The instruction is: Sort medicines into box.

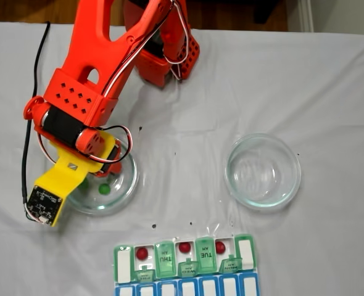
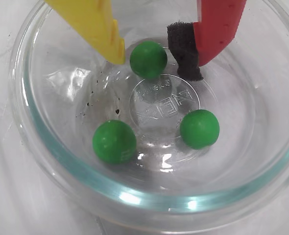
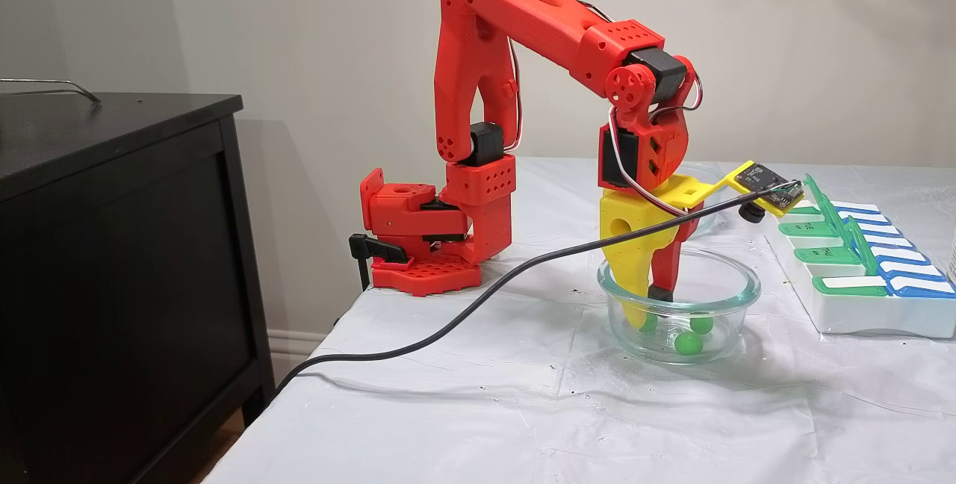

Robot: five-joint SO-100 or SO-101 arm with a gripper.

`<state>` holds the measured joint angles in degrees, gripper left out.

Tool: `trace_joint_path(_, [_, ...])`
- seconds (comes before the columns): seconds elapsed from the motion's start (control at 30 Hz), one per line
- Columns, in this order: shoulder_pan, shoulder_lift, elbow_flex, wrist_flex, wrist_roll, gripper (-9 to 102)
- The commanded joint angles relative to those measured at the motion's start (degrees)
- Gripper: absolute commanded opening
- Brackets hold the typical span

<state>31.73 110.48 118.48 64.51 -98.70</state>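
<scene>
The pill box (image 1: 185, 265) lies at the near edge of the desk (image 1: 330, 92) in the top-down fixed view, its long axis running left to right. Three of its translucent green lids stand open, and the lettering reads upside down from this camera — THU (image 1: 165, 258), TUE (image 1: 205, 253) and WED (image 1: 189, 270) can be made out, each with a small AM. A row of blue-edged compartments (image 1: 188, 288) adjoins it on the nearer side. Three dark red balls sit in open green compartments: one at the left (image 1: 142, 252), one in the middle (image 1: 184, 247), one at the right (image 1: 220, 247).

The three green balls lie in the left glass dish (image 2: 51, 161). In the wrist view one ball (image 2: 148, 59) sits between the fingers, another (image 2: 114, 141) lies nearer on the left, and the third (image 2: 199, 129) nearer on the right. Raised lettering is moulded into the dish's floor.

The hand (image 2: 159, 61) reaches down into this dish, spread apart: the yellow finger (image 2: 93, 24) is just left of the far green ball, and the red finger (image 2: 218, 27) with its black foam pad (image 2: 183, 49) stands to the ball's right with a small gap — nothing is pinched.

A second glass dish (image 1: 263, 171) stands to the right in the top-down fixed view, well apart from the first.
</scene>
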Motion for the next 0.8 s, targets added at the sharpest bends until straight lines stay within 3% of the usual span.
trace_joint_path(0.0, [0.97, 0.53, -2.46, -0.97, -0.26, 18])
trace_joint_path(0.57, [0.44, -2.72, -2.11, -0.44, -0.18, 15])
trace_joint_path(0.67, [0.35, -2.72, -1.93, -0.62, 0.18, 1])
trace_joint_path(0.77, [0.26, -2.99, -1.85, -0.7, 0.79, 1])
